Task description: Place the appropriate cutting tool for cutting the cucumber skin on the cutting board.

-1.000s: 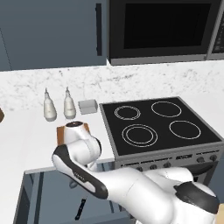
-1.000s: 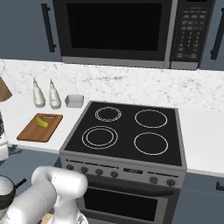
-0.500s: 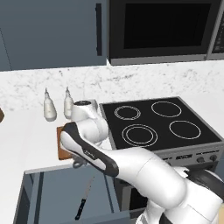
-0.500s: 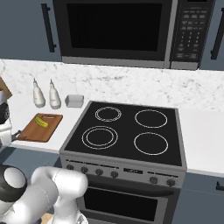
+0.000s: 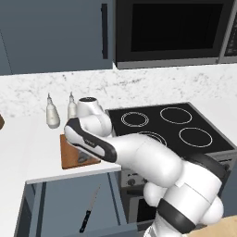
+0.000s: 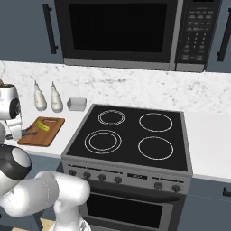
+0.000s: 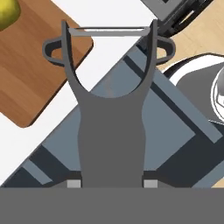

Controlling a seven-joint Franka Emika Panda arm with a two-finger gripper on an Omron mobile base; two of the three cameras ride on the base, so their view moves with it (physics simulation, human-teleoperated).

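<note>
Peeler (image 7: 111, 118): dull-grey metal, forked head with a thin blade bar across the top. Held in the claw (image 7: 109, 183), which is closed on the base of its handle. Lifted clear of the open drawer (image 5: 60, 208); not yet on the board. In the hand view the forked head hangs past the board's near corner, one prong over the wood, the rest over the counter (image 5: 28, 152) edge and the drawer below.

Cutting board (image 6: 43, 133): reddish-brown wood, rounded corners, lying at the front edge of the counter just left of the stove (image 6: 133, 135).

Cucumber (image 6: 43, 125): yellow-green, slightly curved, lying on the board toward its back edge. Well apart from the peeler's head.

Knife (image 5: 89, 210): long, black-handled, lying in the open drawer, untouched.

Progress: the right tool is picked and carried most of the way. Left to do, by my reckoning: move it further in over the wood, lower it onto the bare front part of the board, let go.

Other items: two shakers (image 6: 47, 96) and a small grey box (image 6: 76, 103) at the counter's back edge.
</note>
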